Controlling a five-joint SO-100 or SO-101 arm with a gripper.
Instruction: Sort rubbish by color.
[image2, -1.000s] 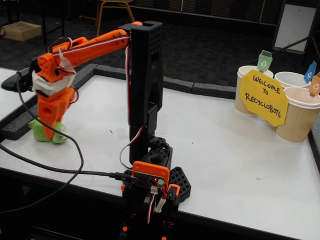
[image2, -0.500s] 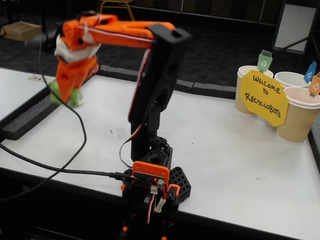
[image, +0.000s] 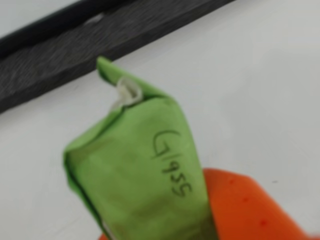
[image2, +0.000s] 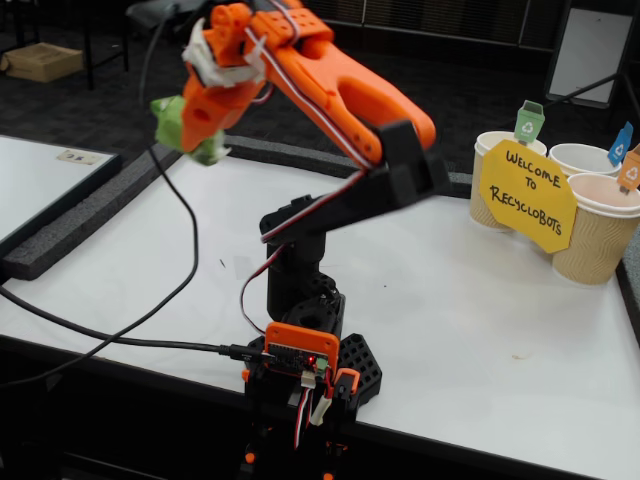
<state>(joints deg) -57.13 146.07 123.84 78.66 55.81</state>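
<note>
A light green crumpled lump of rubbish (image2: 183, 128) hangs high in the air at the upper left of the fixed view, with my orange gripper (image2: 195, 132) shut on it. The wrist view shows the same green lump (image: 135, 170) close up, with "Glass" handwritten on it and a bit of white tape near its top; an orange finger (image: 250, 210) presses its lower right side. Three beige paper cups (image2: 600, 230) with small coloured recycling tags stand at the far right of the table. No other rubbish shows.
A yellow sign (image2: 527, 195) reading "Welcome to Recyclobots" leans against the cups. A black foam border (image2: 70, 235) runs along the white table's left and back edges. A black cable (image2: 120, 340) trails from the arm across the table's front left. My base (image2: 300, 340) sits at the front edge.
My arm has lifted the green lump off the table at the far left and swung it up and rightward; it now hangs higher and nearer the middle.
</note>
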